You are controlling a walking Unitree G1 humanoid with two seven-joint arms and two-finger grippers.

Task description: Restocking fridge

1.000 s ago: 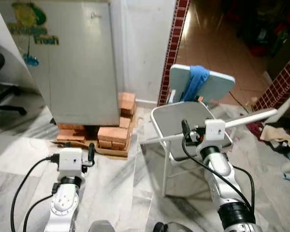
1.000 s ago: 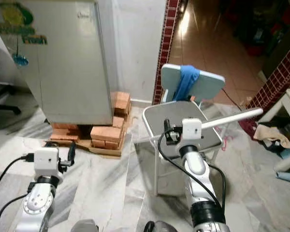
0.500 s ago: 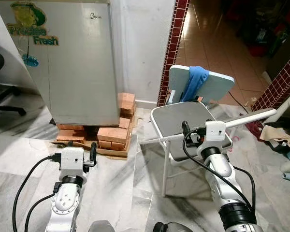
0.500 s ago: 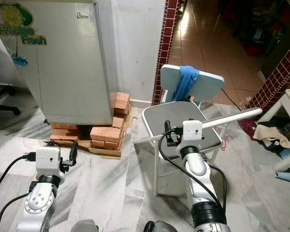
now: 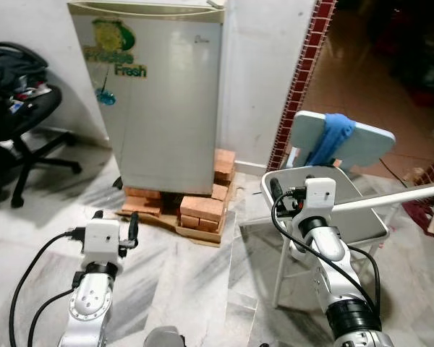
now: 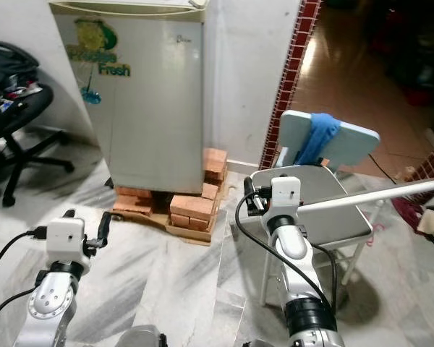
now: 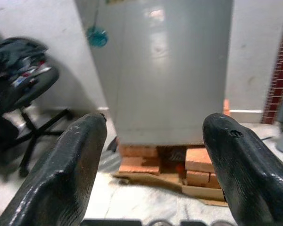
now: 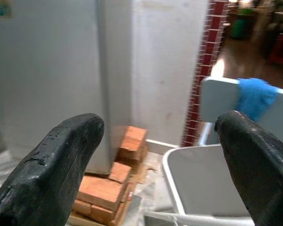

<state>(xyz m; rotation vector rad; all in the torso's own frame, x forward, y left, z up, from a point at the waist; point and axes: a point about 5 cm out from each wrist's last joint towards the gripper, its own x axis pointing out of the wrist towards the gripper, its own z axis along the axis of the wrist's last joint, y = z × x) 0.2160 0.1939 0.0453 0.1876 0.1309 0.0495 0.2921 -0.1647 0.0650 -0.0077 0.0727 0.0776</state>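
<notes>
A small grey fridge (image 5: 166, 94) with a green "Fresh" sticker stands with its door shut on stacked bricks (image 5: 202, 210), against the white wall. My left gripper (image 7: 153, 127) is held low over the marble floor, a good way short of the fridge, open with nothing between its fingers (image 5: 134, 230). My right gripper (image 8: 160, 127) is raised at the front edge of a grey chair seat (image 5: 362, 217), pointing at the fridge's right side and the wall. It is open and holds nothing.
A black office chair (image 5: 22, 123) stands left of the fridge. The grey folding chair on the right has a blue cloth (image 5: 333, 137) over its back. A white bar (image 5: 405, 195) crosses above its seat. A red tiled pillar (image 5: 304, 79) borders a dark doorway.
The whole picture has shifted: the camera has turned left and lifted, so the fridge sits more central and the office chair has come into view. Both arms have moved with the camera.
</notes>
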